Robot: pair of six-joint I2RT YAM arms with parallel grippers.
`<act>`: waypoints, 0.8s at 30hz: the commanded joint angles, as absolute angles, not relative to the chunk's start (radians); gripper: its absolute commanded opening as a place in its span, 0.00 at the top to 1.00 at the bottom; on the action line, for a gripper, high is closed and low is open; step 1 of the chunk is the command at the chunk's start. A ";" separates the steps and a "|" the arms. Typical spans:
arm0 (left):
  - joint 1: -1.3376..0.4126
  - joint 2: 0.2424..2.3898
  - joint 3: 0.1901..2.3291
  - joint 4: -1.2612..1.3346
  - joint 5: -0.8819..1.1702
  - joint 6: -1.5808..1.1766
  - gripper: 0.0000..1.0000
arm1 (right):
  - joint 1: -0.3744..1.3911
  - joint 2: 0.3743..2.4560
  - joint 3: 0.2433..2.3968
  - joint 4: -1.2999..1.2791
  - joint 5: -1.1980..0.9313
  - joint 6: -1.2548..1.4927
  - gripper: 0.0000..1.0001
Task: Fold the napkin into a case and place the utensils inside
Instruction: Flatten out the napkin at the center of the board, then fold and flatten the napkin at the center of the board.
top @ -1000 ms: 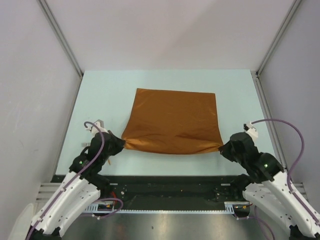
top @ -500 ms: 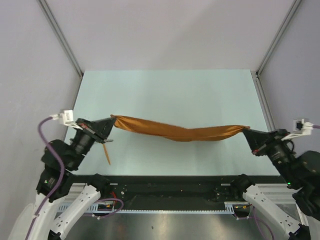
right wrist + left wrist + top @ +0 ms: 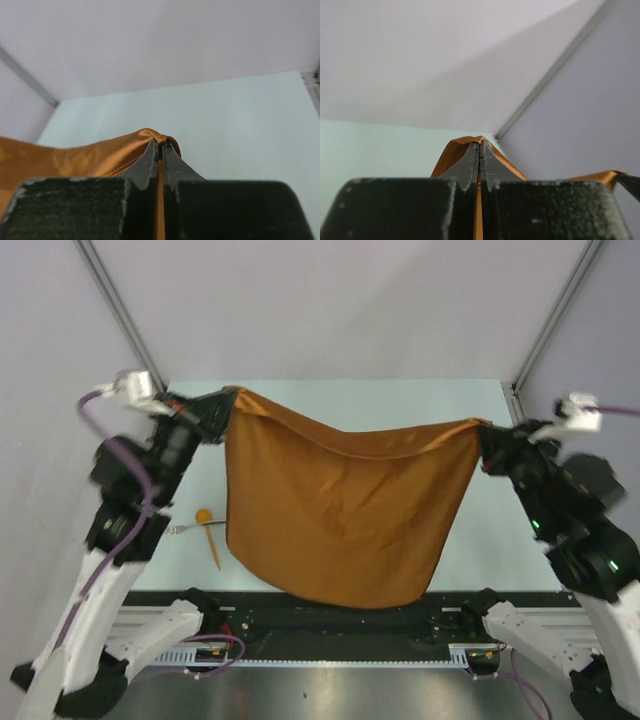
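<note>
Napkin (image 3: 340, 510) hung below, top edge stretched side to side, my left gripper (image 3: 230, 398) and right gripper (image 3: 482, 430) each pinching one corner.

Soft, thin rust-orange cloth napkin (image 3: 340, 510) with slight sheen; smooth matte pale-green table (image 3: 350, 400)

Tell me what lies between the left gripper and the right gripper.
The napkin spans the gap, one top corner pinched in the left gripper, the other in the right gripper. The top external view shows it.
</note>
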State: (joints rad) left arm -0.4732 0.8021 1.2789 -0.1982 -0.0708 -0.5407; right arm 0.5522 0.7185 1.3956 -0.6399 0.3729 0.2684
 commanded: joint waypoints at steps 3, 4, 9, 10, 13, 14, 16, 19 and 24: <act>-0.405 1.217 1.316 -0.169 -0.271 -0.593 1.00 | 0.133 1.070 1.353 -0.444 0.103 0.322 1.00; -0.387 1.267 1.322 -0.155 -0.255 -0.606 1.00 | 0.086 1.097 1.323 -0.384 0.059 0.342 1.00; -0.308 1.573 1.357 0.055 -0.149 -0.589 1.00 | 0.026 1.391 1.309 -0.234 -0.042 0.337 1.00; -0.304 1.673 1.383 0.055 -0.125 -0.604 1.00 | 0.028 1.485 1.298 -0.206 -0.057 0.336 1.00; -0.285 1.831 1.405 0.123 -0.065 -0.629 1.00 | 0.032 1.644 1.279 -0.126 -0.100 0.308 1.00; -0.281 1.870 1.408 0.144 -0.040 -0.632 1.00 | 0.031 1.679 1.284 -0.118 -0.116 0.302 1.00; -0.273 1.923 1.416 0.222 -0.012 -0.650 1.00 | 0.022 1.777 1.313 -0.084 -0.141 0.291 1.00; -0.268 2.009 1.448 0.271 0.049 -0.631 1.00 | 0.011 1.847 1.365 -0.084 -0.161 0.284 1.00; -0.244 2.071 1.529 0.244 0.070 -0.624 1.00 | 0.011 1.936 1.459 -0.142 -0.186 0.305 1.00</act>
